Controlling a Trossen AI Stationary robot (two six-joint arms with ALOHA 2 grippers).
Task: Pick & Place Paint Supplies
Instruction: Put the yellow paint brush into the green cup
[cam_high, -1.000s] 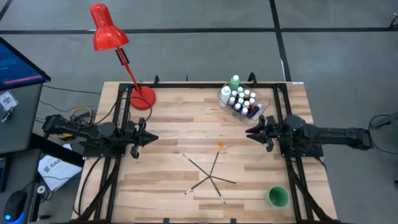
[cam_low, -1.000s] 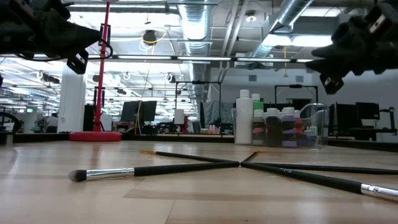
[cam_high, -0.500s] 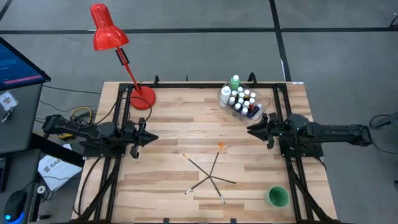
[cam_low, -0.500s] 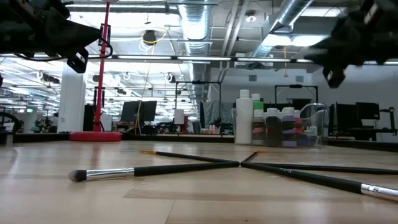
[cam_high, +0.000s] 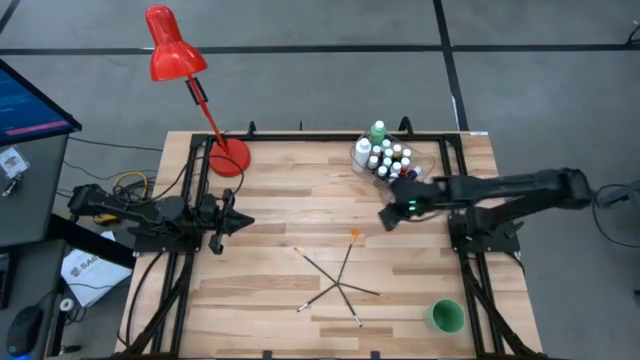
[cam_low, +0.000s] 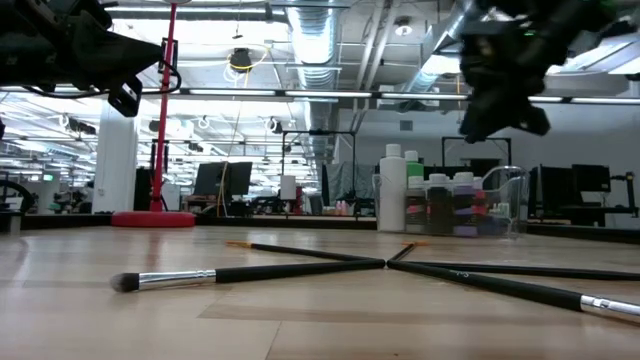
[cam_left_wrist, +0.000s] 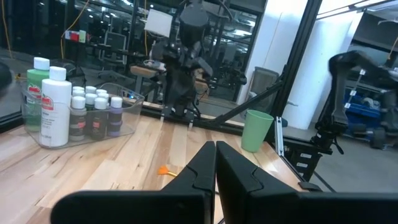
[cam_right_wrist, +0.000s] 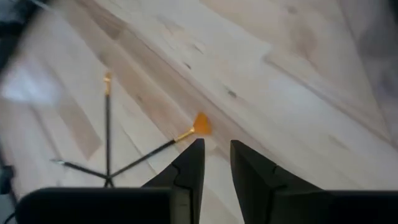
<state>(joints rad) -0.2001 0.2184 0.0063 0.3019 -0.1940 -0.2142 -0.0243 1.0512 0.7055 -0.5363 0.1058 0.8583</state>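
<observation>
Several thin dark paintbrushes (cam_high: 340, 282) lie crossed on the wooden table, near its front middle. One has an orange fan tip (cam_right_wrist: 200, 124). The small white-capped paint bottles and the taller green and white bottles stand in a clear tub (cam_high: 385, 160) at the far right. My right gripper (cam_high: 384, 220) hangs open above the table, slanting down, just to the far right of the orange tip, and nothing is between its fingers (cam_right_wrist: 193, 163). My left gripper (cam_high: 248, 222) waits shut and level at the table's left side, with nothing in it.
A green cup (cam_high: 445, 316) stands at the near right corner. A red desk lamp has its base (cam_high: 228, 158) on the far left of the table. Black frame rails run along the table's left, right and far edges.
My right gripper has swung from the table's right side toward the middle, short of the brushes. It has sunk a little and tipped from level to slanting downward, rolling as it went. The brushes and bottles have kept still.
</observation>
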